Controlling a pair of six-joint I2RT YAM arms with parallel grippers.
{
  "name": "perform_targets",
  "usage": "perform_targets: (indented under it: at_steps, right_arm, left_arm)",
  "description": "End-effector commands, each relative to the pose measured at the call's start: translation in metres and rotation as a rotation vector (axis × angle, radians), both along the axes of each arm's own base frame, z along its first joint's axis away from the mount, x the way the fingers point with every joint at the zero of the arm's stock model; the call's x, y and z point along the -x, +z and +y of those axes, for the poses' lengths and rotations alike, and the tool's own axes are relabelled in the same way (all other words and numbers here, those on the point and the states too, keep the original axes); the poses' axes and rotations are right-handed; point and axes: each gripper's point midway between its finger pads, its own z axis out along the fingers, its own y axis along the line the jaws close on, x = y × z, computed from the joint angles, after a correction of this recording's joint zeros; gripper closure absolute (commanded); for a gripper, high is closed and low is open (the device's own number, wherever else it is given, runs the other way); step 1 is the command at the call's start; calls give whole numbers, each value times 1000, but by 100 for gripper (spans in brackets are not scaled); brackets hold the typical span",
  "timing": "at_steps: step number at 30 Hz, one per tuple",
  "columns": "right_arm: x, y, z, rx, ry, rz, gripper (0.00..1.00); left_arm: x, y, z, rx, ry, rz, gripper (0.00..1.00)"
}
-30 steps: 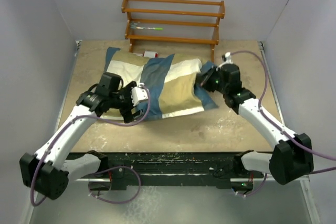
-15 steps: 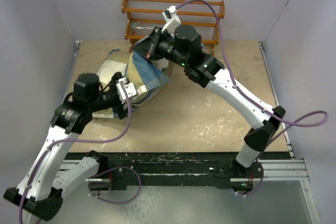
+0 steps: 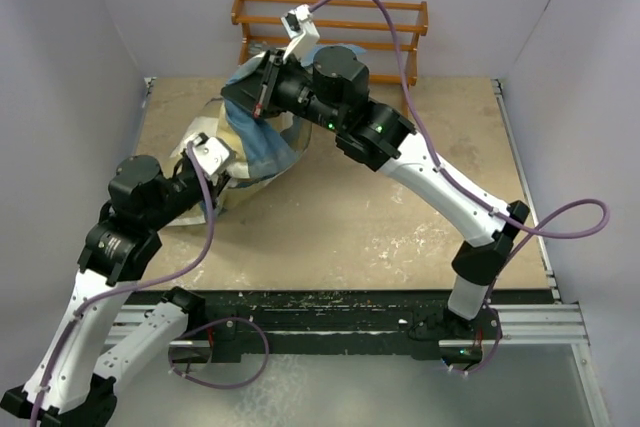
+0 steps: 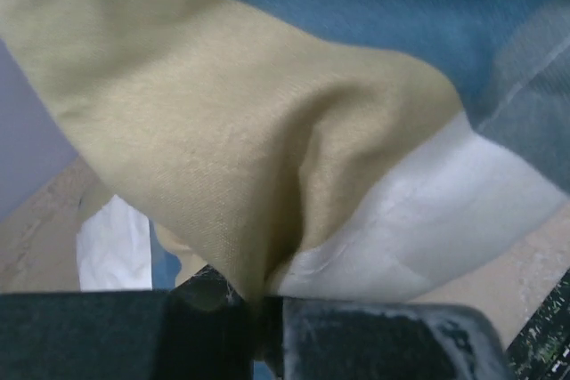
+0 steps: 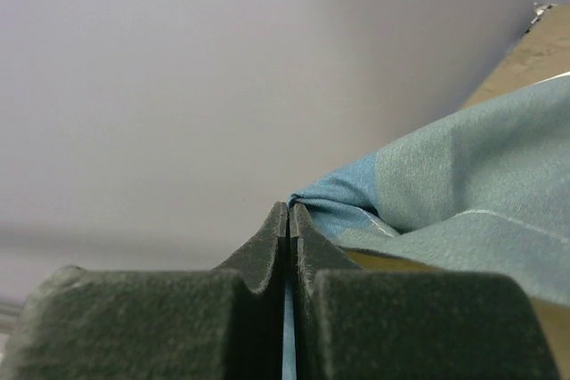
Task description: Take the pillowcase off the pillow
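Note:
The pillowcase [image 3: 262, 143], in blue, tan and white blocks, is bunched up at the back left of the table and pulled up off it. My right gripper [image 3: 250, 97] reaches across to the far left and is shut on a blue corner of the cloth [image 5: 419, 175], high up near the wall; a blue sliver shows between its closed pads [image 5: 276, 238]. My left gripper [image 3: 222, 173] sits lower, shut on a fold where tan meets white [image 4: 267, 220]. The pillow is hidden by the cloth; I cannot make it out.
A wooden slatted rack [image 3: 345, 37] stands against the back wall, just behind the right gripper. Grey walls close in the table [image 3: 400, 217] on the left, back and right. Purple cables loop over both arms.
The right arm has swung from the right side across to the back left, lifting the blue end of the pillowcase. The left gripper has closed on the cloth, which has bunched up leftward.

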Motion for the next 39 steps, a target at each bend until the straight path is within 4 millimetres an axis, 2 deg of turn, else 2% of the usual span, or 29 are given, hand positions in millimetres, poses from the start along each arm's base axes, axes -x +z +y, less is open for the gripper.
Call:
perform_targets:
  at_steps: [1, 2, 3, 6, 8, 10, 13, 16, 19, 22, 25, 29, 34, 39]
  right_arm:
    - [38, 74, -43, -115, 14, -183, 100]
    - [35, 74, -54, -86, -32, -210, 100]
    - [31, 73, -69, -51, -89, -233, 93]
    - [16, 60, -122, 38, -233, -260, 62]
    - [6, 47, -158, 65, -305, -247, 51]
    - [4, 31, -191, 98, -347, -250, 41]
    - [15, 15, -228, 155, -372, -282, 25]
    - [29, -1, -248, 211, -380, -306, 19]
    - [30, -16, -260, 257, -409, -315, 17]
    - [20, -34, -260, 327, -409, -332, 13]
    - [-3, -52, -251, 369, -361, -350, 11]
    - [-36, -64, -236, 374, -267, -418, 8]
    - [-65, -58, -228, 334, -215, -548, 7]
    - [-83, -53, -221, 321, -204, -618, 6]
  left_arm:
    - [-17, 72, -8, 103, 8, -175, 100]
    - [-16, 84, -14, 102, -34, -205, 100]
    - [-16, 98, -21, 108, -72, -233, 100]
    - [-17, 132, -42, 108, -198, -271, 100]
    - [-17, 150, -58, 87, -303, -288, 100]
    - [-15, 170, -71, 89, -387, -318, 100]
    - [-15, 200, -80, 113, -438, -383, 100]
    - [-20, 221, -80, 123, -426, -428, 100]
    - [-13, 231, -78, 124, -437, -452, 100]
    - [2, 234, -74, 127, -449, -450, 100]
    - [23, 233, -67, 114, -462, -448, 100]
    - [50, 223, -55, 87, -464, -422, 100]
    - [73, 205, -39, 37, -438, -377, 100]
    - [80, 186, -24, -20, -386, -335, 100]
